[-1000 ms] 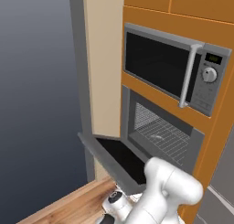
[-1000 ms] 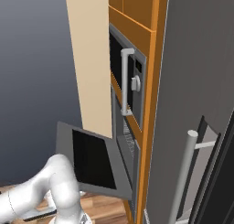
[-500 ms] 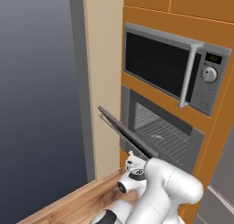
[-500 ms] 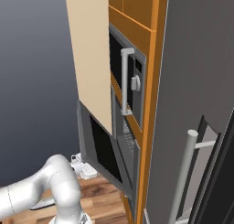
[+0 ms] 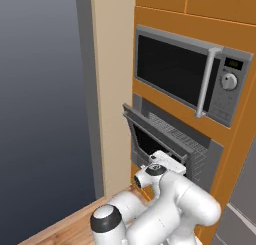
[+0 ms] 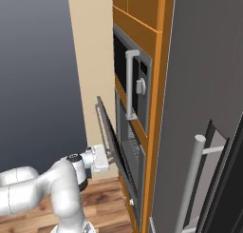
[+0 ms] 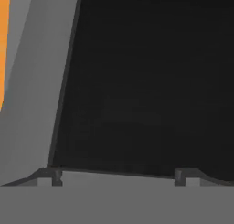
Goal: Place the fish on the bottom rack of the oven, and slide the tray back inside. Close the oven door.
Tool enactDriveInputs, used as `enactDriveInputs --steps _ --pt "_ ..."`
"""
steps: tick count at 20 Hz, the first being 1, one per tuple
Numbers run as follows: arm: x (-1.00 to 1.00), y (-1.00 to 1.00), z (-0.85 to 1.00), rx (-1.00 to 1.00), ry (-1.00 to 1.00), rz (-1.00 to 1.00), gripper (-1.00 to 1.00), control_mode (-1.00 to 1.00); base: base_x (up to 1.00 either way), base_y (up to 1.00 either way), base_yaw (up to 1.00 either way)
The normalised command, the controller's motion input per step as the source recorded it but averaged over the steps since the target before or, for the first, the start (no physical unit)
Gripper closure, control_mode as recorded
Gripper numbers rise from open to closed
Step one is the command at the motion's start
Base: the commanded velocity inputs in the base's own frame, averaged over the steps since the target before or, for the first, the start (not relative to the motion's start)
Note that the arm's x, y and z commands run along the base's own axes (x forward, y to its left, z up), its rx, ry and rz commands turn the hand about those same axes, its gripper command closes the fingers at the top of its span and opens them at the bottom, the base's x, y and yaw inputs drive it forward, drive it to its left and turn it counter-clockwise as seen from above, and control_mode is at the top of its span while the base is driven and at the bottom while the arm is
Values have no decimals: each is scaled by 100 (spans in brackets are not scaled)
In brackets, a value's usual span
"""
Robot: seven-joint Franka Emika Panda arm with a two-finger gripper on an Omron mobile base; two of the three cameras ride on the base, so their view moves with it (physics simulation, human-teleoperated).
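Presently, in the left base view the oven door (image 5: 150, 134) stands tilted, most of the way up toward the oven (image 5: 172, 141), with the arm's hand pressed against its outer face from below, a placement that suits pushing the panel shut; the bottom rack (image 5: 175, 131) shows as grid inside the cavity, and the fish cannot be made out. From the right base view the door is seen edge-on, a narrow wedge open at the top, the hand flat against it (the microwave (image 6: 133, 84) above is untouched). Through the hand view the door's black glass looms close, and the gripper (image 7: 119, 175) has its jaws spread wide, gripping nothing.
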Motion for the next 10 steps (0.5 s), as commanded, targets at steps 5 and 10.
enactDriveInputs --steps 5,10 --pt "26 -87 47 -28 -14 -31 -100 -100 0 0 0" --pt "45 -100 8 -11 -4 -23 -100 -100 0 0 0"
